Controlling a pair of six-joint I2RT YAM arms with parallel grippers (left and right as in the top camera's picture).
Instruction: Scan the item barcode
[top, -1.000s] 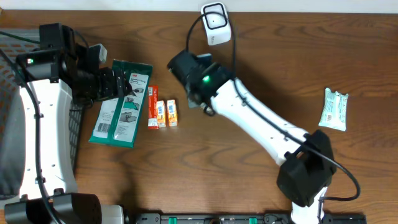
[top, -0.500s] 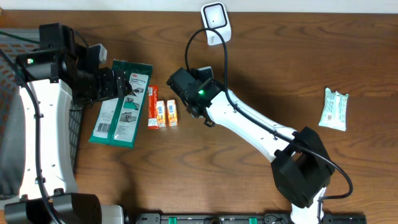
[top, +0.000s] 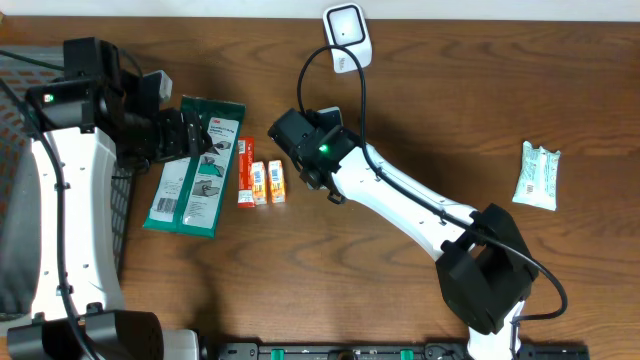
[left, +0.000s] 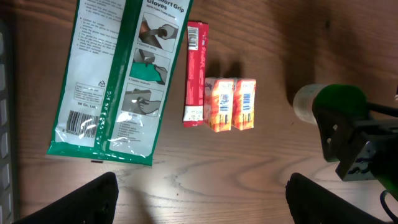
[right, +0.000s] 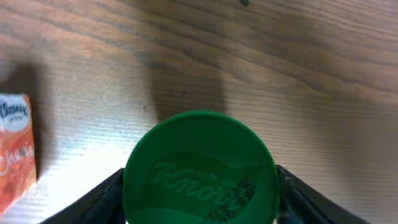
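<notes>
My right gripper (right: 200, 188) is straddling the green-lidded jar (left: 333, 101), 1 finger on each side of the lid; can't tell if I'm gripping it. Jar is sitting on the table (top: 420, 110) just right of 2 orange boxes (left: 230, 104). Left gripper (left: 199, 202) is hanging wide open

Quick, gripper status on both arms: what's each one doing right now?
Left gripper: open, holding nothing.
Right gripper: jaws on either side of the green lid; whether they grip it cannot be told.
</notes>
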